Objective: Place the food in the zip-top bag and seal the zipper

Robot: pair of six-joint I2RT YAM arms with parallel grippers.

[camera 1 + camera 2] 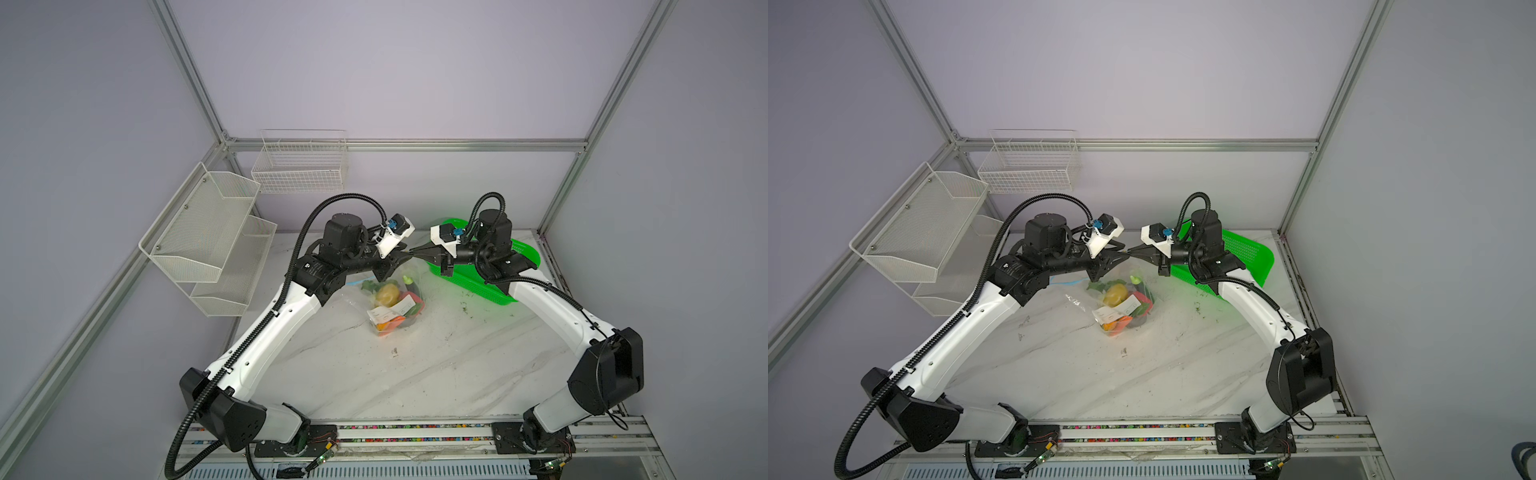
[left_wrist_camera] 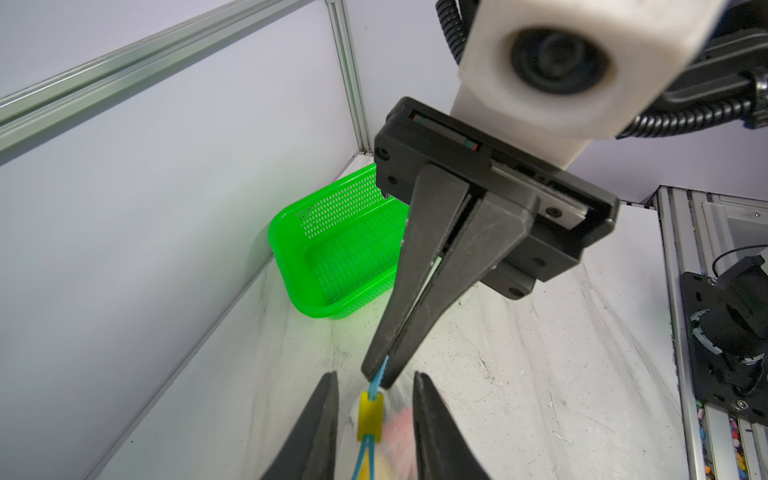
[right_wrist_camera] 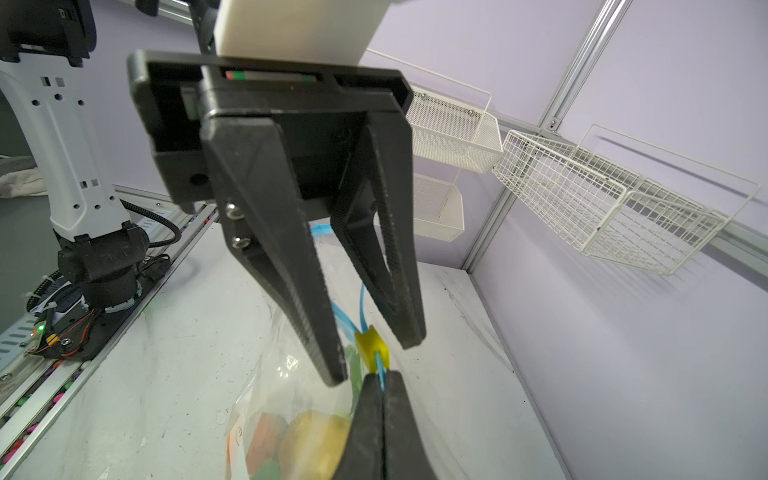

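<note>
Left gripper (image 2: 375,376): nearest the lens; jaws apart, one on each side of the slider (image 2: 370,417), with a gap showing on both sides (not on it yet).
Right gripper (image 3: 380,378): jaws pressed together on the end of the zipper (image 3: 345,318), just past the slider; its tips are almost touching the left gripper's.
Zipper: beyond the slider the two blue strips part, so most of the mouth looks unsealed.
Bag (image 1: 351,298): mid-worktop between the arms, top edge held up, body sagging below.
Food (image 1: 387,294): inside the bag, bunched at its low end; none seen loose on the worktop (image 1: 415,374).
Stage (my reading): loading is done and sealing has not begun.
Risk, missed slider: the tab is small, so jaws shutting off-centre would pinch film or strip instead.
Risk, lost anchor: only a thin strip end is gripped, and the pull of the slide plus the food's weight could draw it out.
Risk, jam: crinkled film beside the track could bunch under the slider.
Risk, knock: the two grippers are tip to tip, leaving little room to correct.
In the way: mainly the right gripper itself, just beside the slider.
Basket (image 2: 282,249): green, behind the right arm, near but off the slider's path.
Racks (image 1: 208,232): on the wall, well apart.
</note>
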